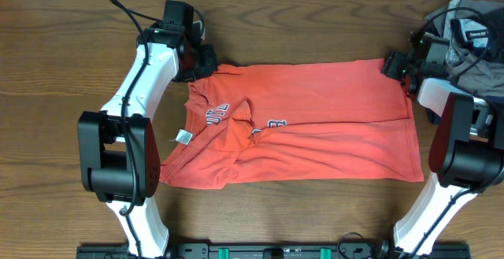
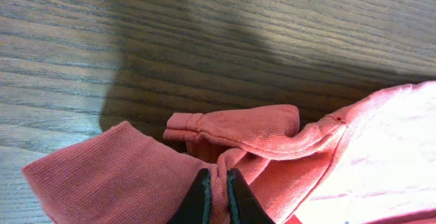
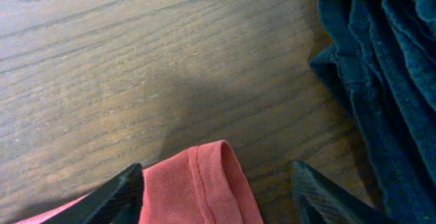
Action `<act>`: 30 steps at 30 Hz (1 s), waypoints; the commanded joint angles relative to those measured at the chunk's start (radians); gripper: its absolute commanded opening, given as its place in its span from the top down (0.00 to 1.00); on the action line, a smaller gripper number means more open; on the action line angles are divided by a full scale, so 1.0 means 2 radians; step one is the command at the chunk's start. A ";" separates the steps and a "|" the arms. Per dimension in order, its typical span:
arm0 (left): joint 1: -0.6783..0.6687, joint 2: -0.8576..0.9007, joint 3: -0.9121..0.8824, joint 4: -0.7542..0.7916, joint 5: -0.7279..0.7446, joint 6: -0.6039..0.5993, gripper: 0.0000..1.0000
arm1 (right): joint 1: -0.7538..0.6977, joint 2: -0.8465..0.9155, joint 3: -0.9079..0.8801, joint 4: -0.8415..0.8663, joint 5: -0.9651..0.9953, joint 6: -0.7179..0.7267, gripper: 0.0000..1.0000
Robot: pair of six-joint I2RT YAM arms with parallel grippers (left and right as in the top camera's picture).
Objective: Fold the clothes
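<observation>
First, the overhead view. The left gripper (image 1: 198, 59) sits at the far-left corner of the coral-red T-shirt (image 1: 315, 129). The shirt lies spread sideways across the middle of the wooden counter (image 1: 63, 31), its left part rumpled. A fold cuts through the chest lettering (image 1: 217, 116), and a small white tag (image 1: 183, 137) sticks out at the left edge.

The overhead view does not resolve the jaws, but the left wrist view does. The left gripper (image 2: 218, 191) has its jaws clenched on a bunched ridge of T-shirt (image 2: 259, 132) fabric, with a ribbed, hemmed flap lying just past the tips.

At the shirt's far-right corner is the right gripper (image 1: 398, 68). The right wrist view shows the right gripper (image 3: 218, 195) with jaws released and spread wide. A hemmed corner of the T-shirt (image 3: 197, 186) lies between the fingers (image 3: 112, 198), just beside the left one and clear of the right one.

Furthest right is a pile of grey and navy garments (image 1: 472, 42). Its dark cloth (image 3: 381, 67) fills the edge of the right wrist view, apart from the red hem.
</observation>
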 commanded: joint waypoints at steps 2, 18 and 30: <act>0.000 0.002 -0.008 -0.004 -0.003 -0.003 0.94 | 0.015 0.016 0.002 -0.001 0.001 0.014 0.47; 0.000 -0.006 -0.008 -0.035 -0.002 -0.003 0.94 | 0.001 -0.017 0.004 -0.069 0.003 0.029 0.99; 0.001 -0.075 -0.008 -0.179 -0.003 -0.002 0.94 | -0.042 -0.231 0.004 -0.331 0.056 0.029 0.99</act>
